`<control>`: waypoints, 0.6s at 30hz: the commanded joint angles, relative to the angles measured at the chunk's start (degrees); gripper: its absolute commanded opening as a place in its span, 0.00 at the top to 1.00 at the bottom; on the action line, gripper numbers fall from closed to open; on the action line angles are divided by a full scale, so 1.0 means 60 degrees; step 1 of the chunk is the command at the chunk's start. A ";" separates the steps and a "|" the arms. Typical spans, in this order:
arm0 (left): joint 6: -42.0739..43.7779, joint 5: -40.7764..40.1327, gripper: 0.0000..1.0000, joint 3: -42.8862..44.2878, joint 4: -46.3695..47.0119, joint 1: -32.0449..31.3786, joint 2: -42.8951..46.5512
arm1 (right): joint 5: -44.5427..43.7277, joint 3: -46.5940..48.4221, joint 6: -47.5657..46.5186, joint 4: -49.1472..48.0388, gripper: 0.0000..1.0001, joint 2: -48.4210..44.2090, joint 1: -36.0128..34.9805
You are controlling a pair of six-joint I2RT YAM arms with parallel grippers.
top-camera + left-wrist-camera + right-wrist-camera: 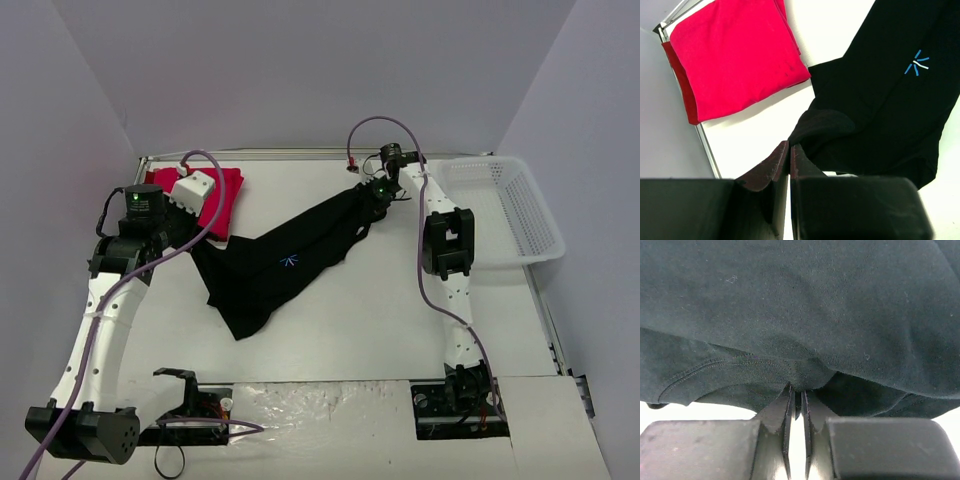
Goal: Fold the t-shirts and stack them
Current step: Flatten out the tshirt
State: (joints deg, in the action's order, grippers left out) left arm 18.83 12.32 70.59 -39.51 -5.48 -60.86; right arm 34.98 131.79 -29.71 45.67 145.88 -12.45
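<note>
The black t-shirt (280, 265) hangs stretched in a diagonal band between my two grippers, its blue starburst mark (289, 262) facing up. My left gripper (192, 240) is shut on its back-left corner; in the left wrist view the fingertips (790, 146) pinch the cloth edge of the black shirt (880, 100). My right gripper (372, 200) is shut on the far-right end; in the right wrist view a fold of the black cloth (800, 305) sits between its jaws (800, 392). The red t-shirt (228, 200) lies folded at the back left, also in the left wrist view (735, 55).
A white mesh basket (520, 215) stands at the right edge of the table. The table's metal rail (707, 150) runs close by the left gripper, beside the red shirt. Grey walls close off the back and both sides.
</note>
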 commanded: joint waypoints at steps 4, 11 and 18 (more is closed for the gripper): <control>-0.0106 0.0101 0.98 0.0305 0.0315 0.0063 0.0051 | -0.0819 -0.0576 -0.0087 0.0401 1.00 -0.1400 0.0038; 0.0494 -0.0836 0.97 0.1183 -0.0314 0.0077 -0.0023 | -0.1713 -0.0812 -0.0028 0.0883 1.00 -0.3233 0.0769; 0.1314 -0.0691 0.98 0.1740 -0.1995 0.0136 0.1365 | -0.1830 -0.1572 -0.0145 0.1543 1.00 -0.4493 0.1707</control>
State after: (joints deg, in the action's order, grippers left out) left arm 23.24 8.73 76.75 -45.58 -5.17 -58.30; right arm 26.59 125.23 -29.91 50.00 122.39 -4.19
